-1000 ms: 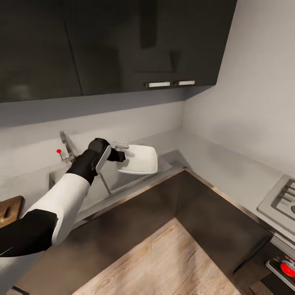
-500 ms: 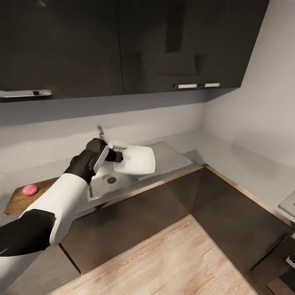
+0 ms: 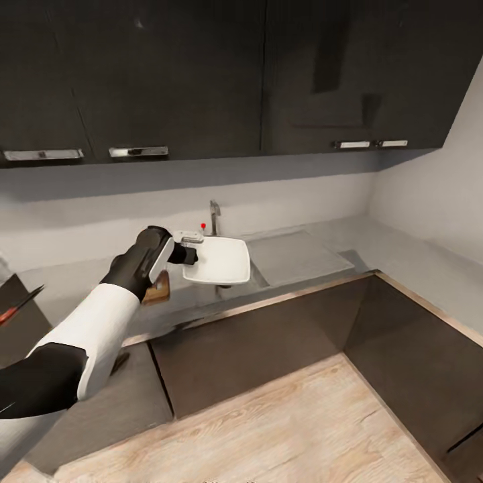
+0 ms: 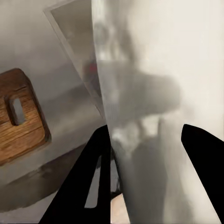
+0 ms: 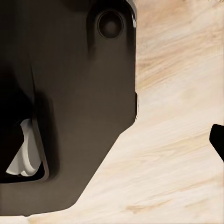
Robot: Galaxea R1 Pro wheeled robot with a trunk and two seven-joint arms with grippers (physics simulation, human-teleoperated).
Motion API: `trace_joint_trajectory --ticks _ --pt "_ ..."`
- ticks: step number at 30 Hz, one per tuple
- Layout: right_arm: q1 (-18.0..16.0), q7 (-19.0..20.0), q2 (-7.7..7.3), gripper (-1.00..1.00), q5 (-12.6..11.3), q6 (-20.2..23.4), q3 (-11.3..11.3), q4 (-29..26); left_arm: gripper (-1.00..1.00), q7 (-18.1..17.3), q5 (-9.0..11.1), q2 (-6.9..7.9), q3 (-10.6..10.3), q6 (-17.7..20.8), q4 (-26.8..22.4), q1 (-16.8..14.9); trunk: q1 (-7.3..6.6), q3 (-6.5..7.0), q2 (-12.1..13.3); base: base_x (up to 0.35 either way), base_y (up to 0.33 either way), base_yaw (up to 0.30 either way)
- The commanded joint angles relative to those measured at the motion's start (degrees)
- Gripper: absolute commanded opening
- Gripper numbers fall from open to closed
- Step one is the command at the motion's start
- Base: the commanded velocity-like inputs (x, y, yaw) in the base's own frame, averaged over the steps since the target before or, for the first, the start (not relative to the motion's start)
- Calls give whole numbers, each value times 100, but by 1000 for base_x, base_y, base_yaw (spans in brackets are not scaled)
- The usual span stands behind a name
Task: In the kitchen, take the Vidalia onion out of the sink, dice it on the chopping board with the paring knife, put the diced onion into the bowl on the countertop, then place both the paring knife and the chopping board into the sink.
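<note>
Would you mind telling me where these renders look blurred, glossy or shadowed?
Head view: the glossy black upper cabinets carry dim reflections, and a soft shadow band lies on the wall beneath them. Left wrist view: the bowl, held in the left end effector, sits so near the lens that it smears into pale blur. Right wrist view: dark robot bodywork looms over crisp wood floor.

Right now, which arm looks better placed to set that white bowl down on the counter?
The left. Its gripper already holds the bowl by the rim, above the sink beside the grey counter. The right wrist camera faces the wooden floor.
</note>
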Motion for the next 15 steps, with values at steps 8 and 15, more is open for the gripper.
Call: trace_joint_trajectory --ticks 8,15 --pt "-3 -22 2 100 58 -92 -49 2 -100 -221 42 11 502 9 -26 -6 2 33 -12 -39 296 243" --pt "-3 -27 2 100 54 -165 -49 2 -100 -311 42 11 594 15 -116 -6 2 73 -12 -1 306 243"
